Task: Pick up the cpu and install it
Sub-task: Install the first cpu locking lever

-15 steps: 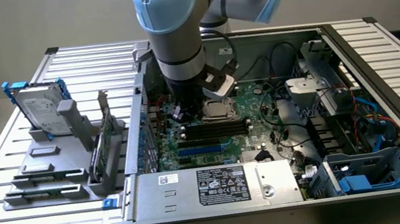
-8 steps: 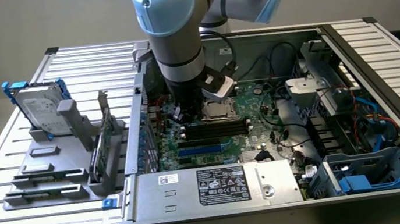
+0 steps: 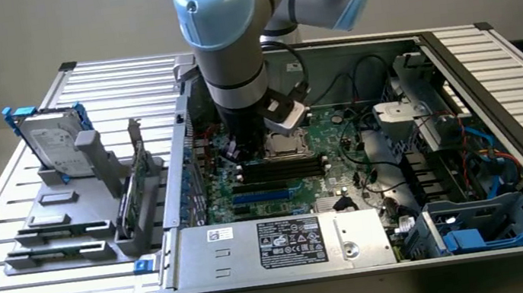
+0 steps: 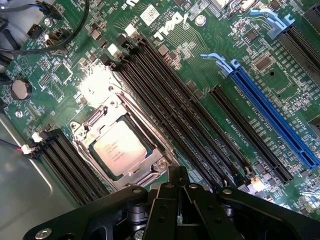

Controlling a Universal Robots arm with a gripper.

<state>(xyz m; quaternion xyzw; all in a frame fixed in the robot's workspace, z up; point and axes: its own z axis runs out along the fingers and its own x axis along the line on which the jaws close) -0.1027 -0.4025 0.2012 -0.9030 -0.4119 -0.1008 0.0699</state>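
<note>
The cpu (image 4: 119, 148), a small square chip with a silver top, lies flat inside its metal socket frame on the green motherboard (image 4: 210, 45). In the exterior view the cpu (image 3: 287, 143) sits in the socket just beside the arm's lower end. My gripper (image 4: 178, 174) hovers a little off the socket's corner, over the black memory slots (image 4: 190, 115). Its fingers are shut with nothing between them. In the exterior view my gripper (image 3: 234, 150) reaches down into the open computer case (image 3: 502, 105), partly hidden by the arm.
A hard drive with blue brackets (image 3: 50, 138) stands in a grey holder (image 3: 59, 236) on the slatted table at the exterior view's left. Inside the case are a power supply (image 3: 286, 243), a blue slot (image 4: 272, 117), cables (image 3: 365, 78) and drive bays (image 3: 478, 227).
</note>
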